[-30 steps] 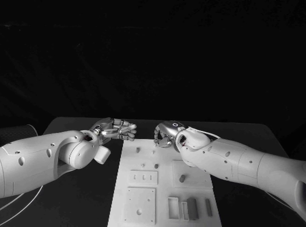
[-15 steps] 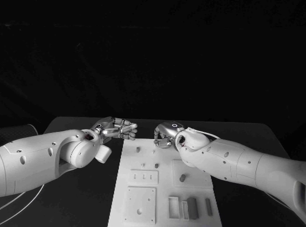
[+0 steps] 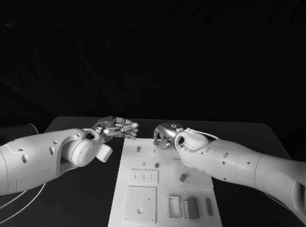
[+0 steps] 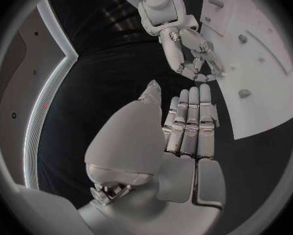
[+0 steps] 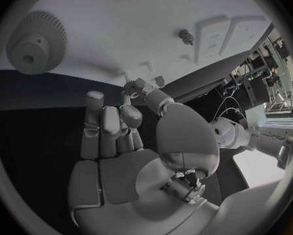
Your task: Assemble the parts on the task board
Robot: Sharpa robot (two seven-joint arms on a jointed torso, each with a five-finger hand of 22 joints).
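The white task board (image 3: 163,189) runs down the middle of the black table. Small grey pegs (image 3: 156,165) stand in it, and grey blocks (image 3: 192,208) lie near its front right corner. My left hand (image 3: 116,128) hovers at the board's far left corner. Its fingers (image 4: 188,120) are straight and side by side, and it holds nothing. My right hand (image 3: 167,134) rests on the board's far end with its fingers (image 4: 195,57) loosely bent and its palm (image 5: 120,162) bare. A toothed gear (image 5: 34,43) lies on the board close to this hand. The two hands' fingertips nearly meet.
Bare black table (image 3: 78,189) lies on both sides of the board. Two raised white plates (image 3: 143,177) sit on the board's left half. A white cable (image 3: 16,208) curves along the table's left front.
My left hand has hardly moved. The right hand has barely moved, and the parts on the board lie as before.
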